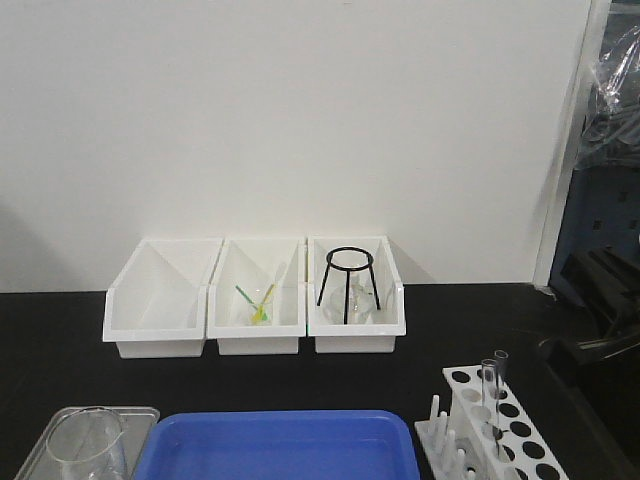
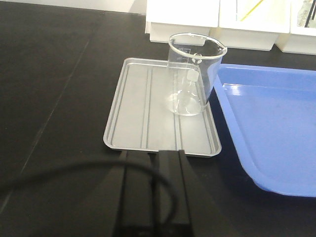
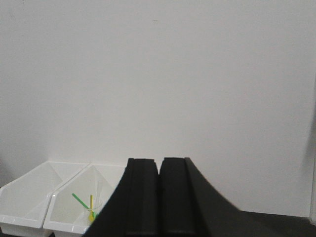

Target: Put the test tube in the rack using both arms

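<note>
Tubes are standing upright in the rack (image 1: 497, 425) at the near right of the black bench (image 1: 60, 340). One test tube (image 1: 489, 396) is sitting in a hole of the top plate, a second one just beside it, both reaching above the plate. The holes are keeping the glass vertical so it cannot roll, and the white pegs are lining the rack's left side.

Only the right arm is showing up in the front view, at the far right edge, and both are staying well clear of the rack. The left end effector (image 2: 154, 154) is hanging low over the bench with its black fingers pressed together and nothing between them, a loose cable looping across it. It is looking at a grey tray (image 2: 133, 113) carrying a clear glass beaker (image 2: 192, 74), which is looking empty. The right end effector (image 3: 159, 165) is clenched too, its two fingers meeting with only a thin seam between them, gripping nothing and pointing at the white wall.

Now the containers. Three white bins are lining up against the wall. The left bin (image 1: 160, 300) is showing nothing inside, the middle bin (image 1: 258, 300) is holding green and yellow sticks with a small clear item I cannot identify, and the right bin (image 1: 357, 300) is housing a black wire tripod stand (image 1: 351, 283) with some glassware behind it. The blue tray (image 1: 280, 445) in front is lying bare. With a tube seated and both end effectors empty, I am judging the transfer as done or nearly so.
</note>
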Robot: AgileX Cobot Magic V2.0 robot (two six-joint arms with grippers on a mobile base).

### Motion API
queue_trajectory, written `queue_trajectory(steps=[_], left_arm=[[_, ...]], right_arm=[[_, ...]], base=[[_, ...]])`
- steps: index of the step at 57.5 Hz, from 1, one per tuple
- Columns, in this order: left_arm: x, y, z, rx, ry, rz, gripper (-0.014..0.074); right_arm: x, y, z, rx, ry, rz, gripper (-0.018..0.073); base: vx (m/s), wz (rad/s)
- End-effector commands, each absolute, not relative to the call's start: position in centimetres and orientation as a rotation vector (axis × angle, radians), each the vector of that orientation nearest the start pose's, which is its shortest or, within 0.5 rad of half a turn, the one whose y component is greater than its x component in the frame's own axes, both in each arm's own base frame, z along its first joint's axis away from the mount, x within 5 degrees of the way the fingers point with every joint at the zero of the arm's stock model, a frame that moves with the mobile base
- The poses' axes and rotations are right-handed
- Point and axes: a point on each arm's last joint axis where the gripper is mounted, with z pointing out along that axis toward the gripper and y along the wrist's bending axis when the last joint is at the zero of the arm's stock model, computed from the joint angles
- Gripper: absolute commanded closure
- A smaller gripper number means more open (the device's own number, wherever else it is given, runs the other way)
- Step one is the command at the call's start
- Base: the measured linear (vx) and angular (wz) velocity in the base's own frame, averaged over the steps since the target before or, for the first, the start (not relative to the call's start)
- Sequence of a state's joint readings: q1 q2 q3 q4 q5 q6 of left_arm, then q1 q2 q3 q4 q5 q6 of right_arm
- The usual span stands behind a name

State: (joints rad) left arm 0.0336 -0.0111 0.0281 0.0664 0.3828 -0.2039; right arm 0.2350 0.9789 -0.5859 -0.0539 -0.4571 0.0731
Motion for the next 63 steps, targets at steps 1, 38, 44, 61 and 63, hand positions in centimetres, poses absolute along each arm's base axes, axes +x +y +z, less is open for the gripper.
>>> queue_trajectory(steps=[1, 38, 44, 61, 63], left_arm=[[5.3, 0.3, 18.7, -0.174, 1.756, -0.067, 0.0582], [5.3, 0.3, 18.7, -0.174, 1.756, -0.067, 0.0582], [5.3, 0.3, 18.7, -0.174, 1.756, -0.067, 0.0582], [5.3, 0.3, 18.7, -0.174, 1.756, -0.067, 0.0582], [5.3, 0.3, 18.7, -0.174, 1.756, -0.067, 0.0582]], right_arm=[[20.0, 5.1, 35.7, -0.169, 1.289, 0.234, 0.057], [16.4, 0.2, 33.3, -0.092, 1.779, -0.066, 0.057], [13.8, -0.6, 32.8, -0.044, 1.804, -0.109, 0.057], [8.3, -0.6, 28.2, -0.036, 1.653, -0.14, 0.057], [8.0, -0.6, 27.6, -0.037, 1.651, -0.141, 0.057]], base=[[0.0, 0.0], [0.0, 0.0], [0.0, 0.0], [0.0, 0.0], [0.0, 0.0]])
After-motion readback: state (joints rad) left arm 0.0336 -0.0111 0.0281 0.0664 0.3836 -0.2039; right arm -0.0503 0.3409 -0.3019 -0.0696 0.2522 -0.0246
